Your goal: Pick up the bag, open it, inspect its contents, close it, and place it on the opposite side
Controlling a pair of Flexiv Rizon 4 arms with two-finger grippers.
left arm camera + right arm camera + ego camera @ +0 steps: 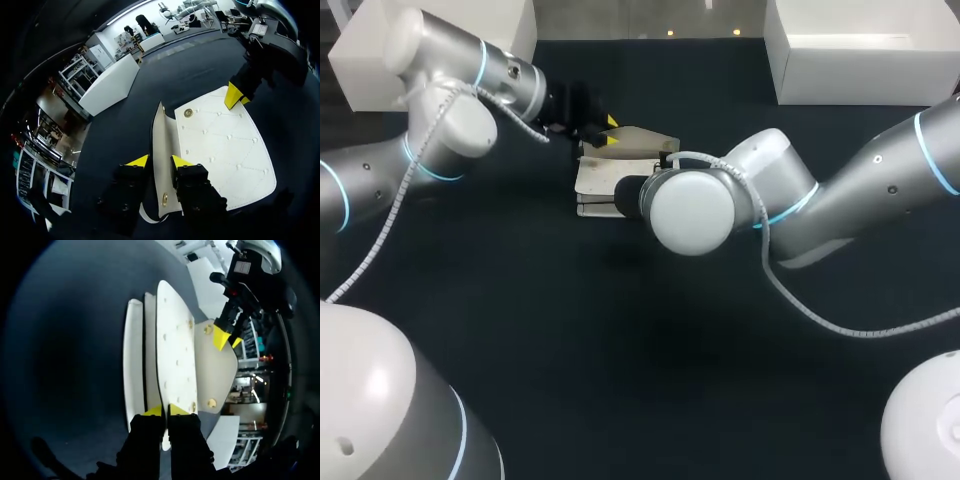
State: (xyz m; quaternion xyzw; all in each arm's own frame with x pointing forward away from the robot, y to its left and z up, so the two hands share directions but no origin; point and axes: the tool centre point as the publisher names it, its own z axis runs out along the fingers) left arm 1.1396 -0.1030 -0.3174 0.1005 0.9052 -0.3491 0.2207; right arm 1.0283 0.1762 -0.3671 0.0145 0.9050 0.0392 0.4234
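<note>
- Left gripper point(159, 161): narrowed onto the edge of the raised flap point(161, 135).
- Upper middle of head view: white quilted bag point(595, 182) is found there, opened.
- Right gripper point(165, 411): pinched tight on the bag's rim; the body is best held steady while the flap is drawn back slowly.

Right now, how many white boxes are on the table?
2. The left white box, partly behind my left arm, at the far-left corner; the right white box at the far-right corner.
</note>
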